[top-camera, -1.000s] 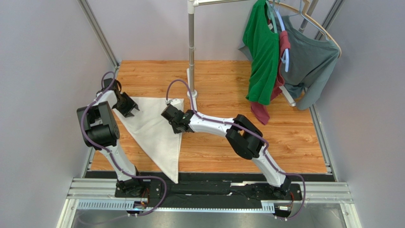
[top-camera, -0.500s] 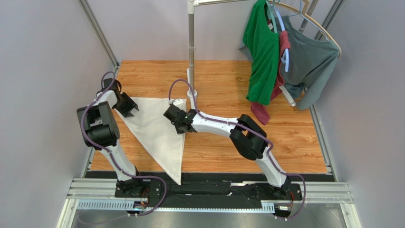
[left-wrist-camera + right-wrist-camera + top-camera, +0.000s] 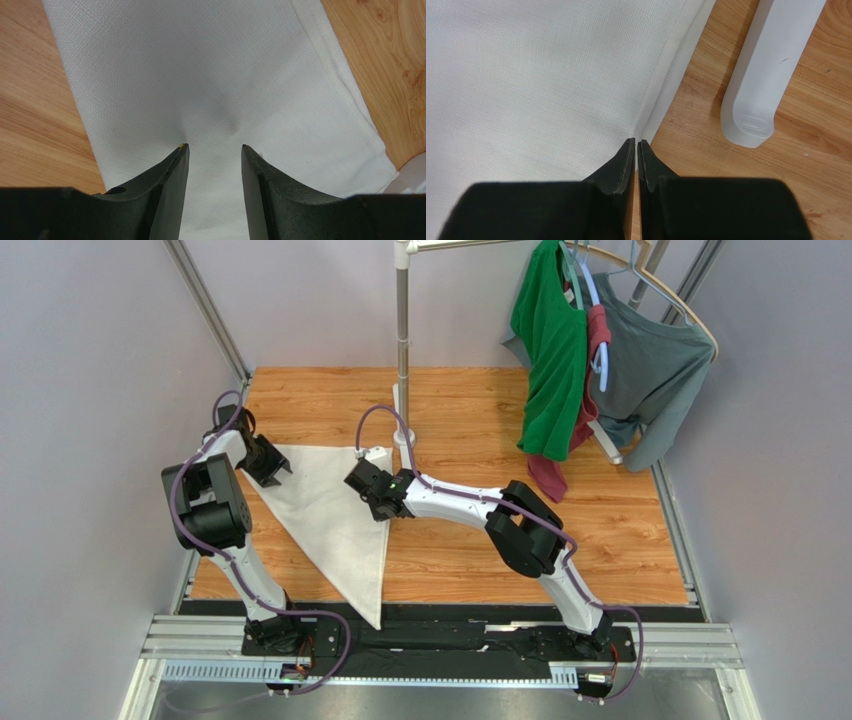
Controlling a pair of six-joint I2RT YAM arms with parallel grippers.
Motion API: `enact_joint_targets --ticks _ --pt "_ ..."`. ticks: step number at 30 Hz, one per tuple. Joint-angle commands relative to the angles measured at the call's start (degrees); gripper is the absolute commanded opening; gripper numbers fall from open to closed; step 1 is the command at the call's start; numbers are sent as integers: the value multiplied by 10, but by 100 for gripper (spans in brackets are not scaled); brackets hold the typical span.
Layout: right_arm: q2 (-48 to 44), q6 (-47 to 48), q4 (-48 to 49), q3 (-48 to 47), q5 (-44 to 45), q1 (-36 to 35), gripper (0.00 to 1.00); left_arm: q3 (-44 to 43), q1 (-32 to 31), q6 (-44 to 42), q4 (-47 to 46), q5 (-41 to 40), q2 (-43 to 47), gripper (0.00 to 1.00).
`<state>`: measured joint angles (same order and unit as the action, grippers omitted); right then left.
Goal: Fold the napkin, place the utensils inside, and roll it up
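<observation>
The white napkin lies flat on the wooden table, folded into a triangle whose point reaches the near edge. My left gripper stands open over its far left corner, both tips just above the cloth with only cloth under the gap. My right gripper is at the napkin's right hem. Its jaws are parted by only a thin slit, and bare wood shows through it. The utensils are out of view.
A white pole stand rises just behind the napkin; its foot lies close to my right gripper. A green shirt, a grey shirt and a red garment hang at the back right.
My right gripper has slid a little to the right with the napkin's right hem, flattening the fold, and its jaws have begun to part. The left arm has not moved.
</observation>
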<state>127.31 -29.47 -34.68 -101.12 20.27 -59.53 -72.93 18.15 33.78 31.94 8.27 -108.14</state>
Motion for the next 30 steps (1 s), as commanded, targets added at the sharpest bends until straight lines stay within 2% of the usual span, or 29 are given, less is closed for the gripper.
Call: enact_joint_targets --ticks 1,8,12,15,21,24,30 --pt "-13 4 -8 4 13 4 9 -11 4 0 -2 -9 -2 52" --pt "-38 -4 0 21 -1 6 11 -11 5 -1 -1 -9 -2 52" --pt "-85 11 66 64 -54 27 34 -15 5 -6 3 -15 3 52" --pt "-94 20 111 72 -101 34 42 -14 5 -4 3 -20 21 52" --pt "-76 21 188 77 -213 35 45 -5 -3 2 -11 -17 54 52" --pt "-50 16 210 67 -242 35 45 3 -20 -2 -29 -3 63 52" --pt "-43 0 200 87 -227 46 45 24 -36 10 -69 39 34 52"
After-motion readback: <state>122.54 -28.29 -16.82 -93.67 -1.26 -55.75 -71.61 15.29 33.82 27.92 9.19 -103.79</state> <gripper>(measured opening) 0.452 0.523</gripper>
